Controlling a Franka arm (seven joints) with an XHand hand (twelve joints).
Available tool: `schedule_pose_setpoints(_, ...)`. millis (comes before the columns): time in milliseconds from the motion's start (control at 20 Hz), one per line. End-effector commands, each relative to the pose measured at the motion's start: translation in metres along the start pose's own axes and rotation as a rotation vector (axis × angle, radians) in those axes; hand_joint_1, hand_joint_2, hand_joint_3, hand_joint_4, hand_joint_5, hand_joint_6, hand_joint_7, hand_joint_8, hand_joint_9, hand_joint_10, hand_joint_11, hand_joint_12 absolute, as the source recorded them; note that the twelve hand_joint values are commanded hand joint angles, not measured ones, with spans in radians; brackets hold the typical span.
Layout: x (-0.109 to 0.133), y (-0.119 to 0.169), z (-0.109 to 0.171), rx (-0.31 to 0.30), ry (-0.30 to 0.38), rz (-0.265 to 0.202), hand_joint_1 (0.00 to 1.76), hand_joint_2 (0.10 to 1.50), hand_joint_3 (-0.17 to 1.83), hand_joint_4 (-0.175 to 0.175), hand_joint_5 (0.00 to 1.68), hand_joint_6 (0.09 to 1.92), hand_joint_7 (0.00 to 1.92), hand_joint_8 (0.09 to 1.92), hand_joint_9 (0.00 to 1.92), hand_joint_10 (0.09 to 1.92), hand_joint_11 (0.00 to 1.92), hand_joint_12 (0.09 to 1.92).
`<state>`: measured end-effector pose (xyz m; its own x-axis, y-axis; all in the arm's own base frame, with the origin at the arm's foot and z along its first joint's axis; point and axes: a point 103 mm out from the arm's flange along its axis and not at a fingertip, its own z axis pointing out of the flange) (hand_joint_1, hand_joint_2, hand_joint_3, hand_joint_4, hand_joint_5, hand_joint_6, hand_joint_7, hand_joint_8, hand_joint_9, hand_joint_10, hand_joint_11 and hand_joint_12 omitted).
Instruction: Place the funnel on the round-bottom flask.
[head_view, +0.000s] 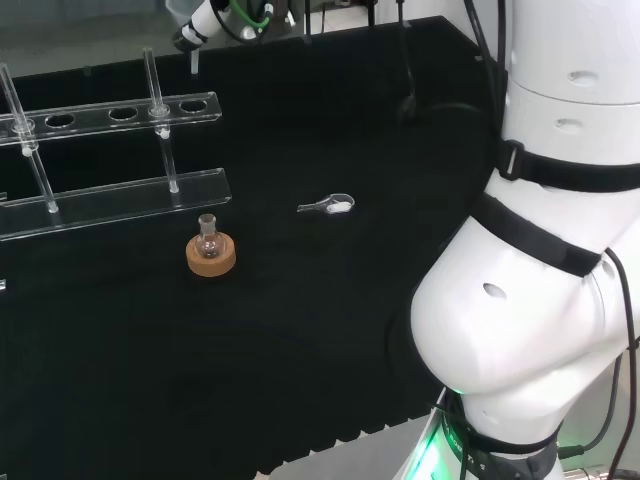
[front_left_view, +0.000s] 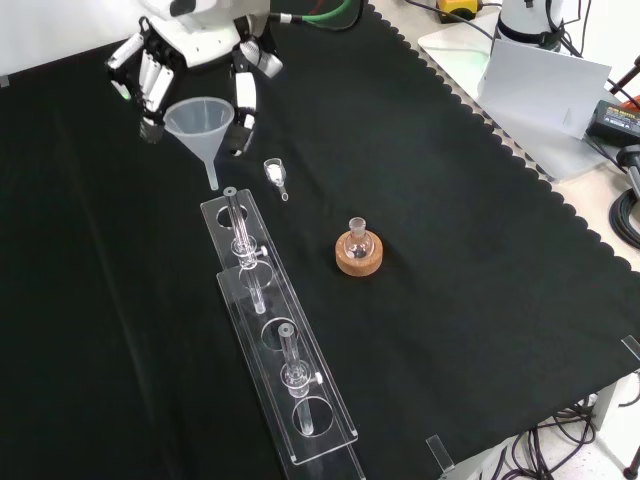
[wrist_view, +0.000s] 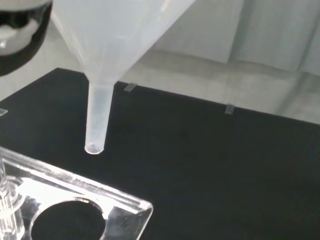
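You have a bench under black cloth (front_left_view: 460, 300), its far right edge scalloped in the front view. A cork ring (front_left_view: 359, 262) sits near the middle of it, carrying a small flask (front_left_view: 358, 240) upright. Left of the ring in that view lies a clear rack (front_left_view: 280, 350), running lengthwise toward you, with glass tubes (front_left_view: 240, 225) standing in some of its holes. A small scoop (front_left_view: 274, 174) with white powder lies on the cloth just beyond the rack's far end.
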<state>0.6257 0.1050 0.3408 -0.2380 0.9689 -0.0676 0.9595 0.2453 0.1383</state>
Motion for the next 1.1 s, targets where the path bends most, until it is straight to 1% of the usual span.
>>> schedule_pose_setpoints(50,-0.007,-0.017,-0.015,0.002,-0.006,0.025,1.0,0.45,0.73,0.175,1.19,0.5,1.38,0.39,1.24,0.29,0.4,1.39)
schedule_pose_setpoints(250,-0.005,-0.037,-0.031,0.005,-0.014,0.019,1.01,0.45,0.73,0.175,1.19,0.5,1.39,0.39,1.24,0.29,0.4,1.39)
schedule_pose_setpoints(350,-0.004,-0.049,-0.04,0.015,-0.022,0.021,1.08,0.62,0.57,0.175,1.29,0.47,1.4,0.37,1.24,0.29,0.4,1.39)
schedule_pose_setpoints(400,-0.003,-0.056,-0.044,0.018,-0.024,0.023,1.1,0.68,0.51,0.175,1.31,0.46,1.4,0.36,1.24,0.29,0.4,1.39)
schedule_pose_setpoints(500,-0.001,-0.069,-0.051,0.022,-0.027,0.031,1.12,0.72,0.45,0.175,1.34,0.44,1.41,0.35,1.24,0.29,0.4,1.39)
schedule_pose_setpoints(650,0.006,-0.086,-0.055,0.025,-0.023,0.044,1.12,0.74,0.42,0.175,1.37,0.39,1.43,0.33,1.24,0.28,0.41,1.38)
schedule_pose_setpoints(800,0.018,-0.101,-0.05,0.051,-0.019,0.055,1.12,0.75,0.41,0.175,1.37,0.37,1.43,0.33,1.24,0.28,0.41,1.38)
schedule_pose_setpoints(950,0.035,-0.11,-0.042,0.071,-0.018,0.05,1.12,0.75,0.41,0.175,1.38,0.37,1.44,0.33,1.24,0.28,0.41,1.38)
schedule_pose_setpoints(1100,0.047,-0.122,-0.038,0.075,-0.006,0.049,1.13,0.75,0.41,0.175,1.38,0.37,1.44,0.32,1.24,0.28,0.41,1.38)
